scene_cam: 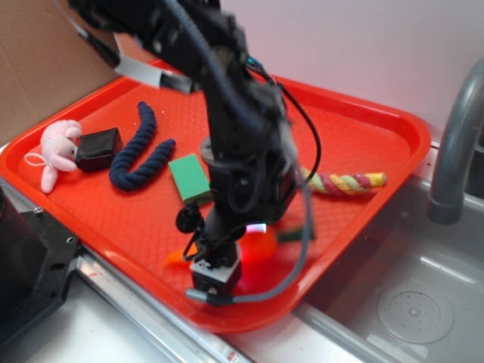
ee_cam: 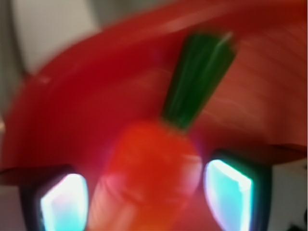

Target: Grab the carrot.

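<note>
No legible text, label, brand, number or sign is found in either view. In the exterior view, a small white mark is seen on the black module at the lower end of the arm point(scene_cam: 215, 274), but it is too small and blurred to be read. The wrist view is motion-blurred throughout, and no characters are resolved in it.

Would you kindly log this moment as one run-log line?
gripper: open, fingers straddling carrot | carrot: lying on red tray, near front edge | grasp: not yet closed
</note>
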